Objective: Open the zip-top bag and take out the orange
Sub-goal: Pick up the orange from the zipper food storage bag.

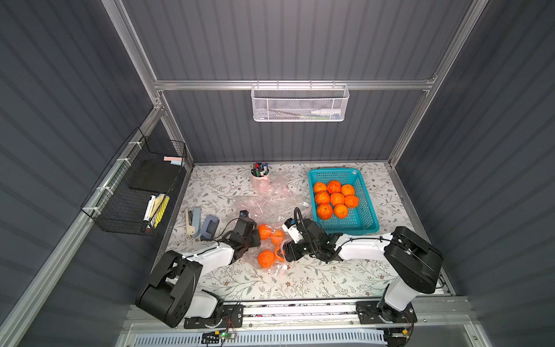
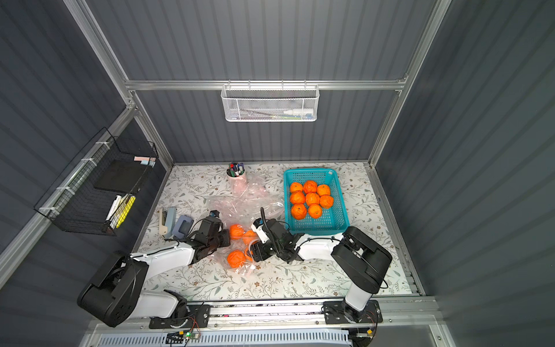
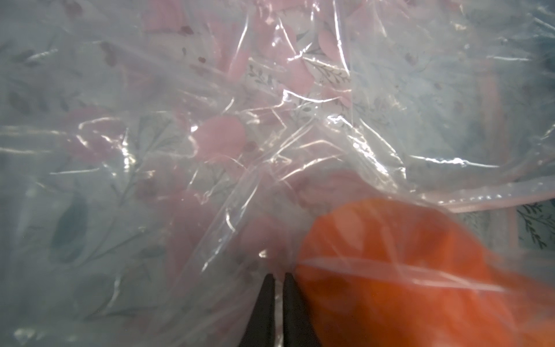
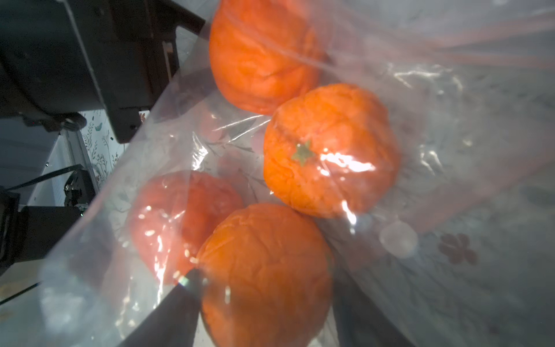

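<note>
1. The desk, under a floral cover, carries everything. No writing on it can be read.
2. The zip-top bag, clear with pink print, lies crumpled mid-desk. Its oranges sit bunched at the near end, between the two arms. The opening step looks done, and the step in hand is taking an orange out.
3. The teal basket stands just beside the bag on the right arm's side and holds eight oranges. A pale tag on its far rim is too small to read.
4. The right claw stands wide, one dark finger on each side of the nearest orange. Whether the fingers press it I cannot tell.
5. The left claw is narrow, nearly closed, and pinches the bag's film, which pins the bag in place.
6. The orange between the right fingers shows hazily, with clear film over it and the fingers, so I judge the claw is inside the bag's mouth. Three more oranges lie beyond it.
7. Next move: close gently on this orange and draw it back through the mouth while the left claw holds the film taut. Snagged film would drag the whole bag.
8. No brand or label is legible anywhere.
</note>
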You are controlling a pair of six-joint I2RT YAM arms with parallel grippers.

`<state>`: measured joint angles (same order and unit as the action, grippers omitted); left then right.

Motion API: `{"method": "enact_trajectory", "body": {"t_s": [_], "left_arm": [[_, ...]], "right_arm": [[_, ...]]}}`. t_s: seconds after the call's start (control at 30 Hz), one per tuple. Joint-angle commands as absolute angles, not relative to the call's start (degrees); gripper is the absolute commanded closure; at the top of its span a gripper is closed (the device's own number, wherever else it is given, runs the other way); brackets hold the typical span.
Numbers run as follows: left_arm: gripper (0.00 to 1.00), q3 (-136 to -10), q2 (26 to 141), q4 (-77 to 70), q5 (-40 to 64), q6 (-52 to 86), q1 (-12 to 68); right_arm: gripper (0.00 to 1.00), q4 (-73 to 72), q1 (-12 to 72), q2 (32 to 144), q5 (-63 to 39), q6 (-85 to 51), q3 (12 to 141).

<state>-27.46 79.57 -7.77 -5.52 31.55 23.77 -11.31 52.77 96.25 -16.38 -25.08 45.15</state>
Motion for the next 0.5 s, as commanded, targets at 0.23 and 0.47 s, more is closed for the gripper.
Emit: {"method": "enact_trajectory", "body": {"t_s": [0.23, 0.47], "left_arm": [[0.9, -25.87, 77.56, -8.36, -4.92, 31.22, 23.82], [0.91, -24.79, 75.7, -8.96, -4.56, 31.15, 23.82]], "right_arm": [[0.48, 6.6, 52.89, 83.67, -10.92, -17.17, 45.85], [0.52, 19.81, 52.17, 73.44, -7.52, -11.71, 47.47]]}}
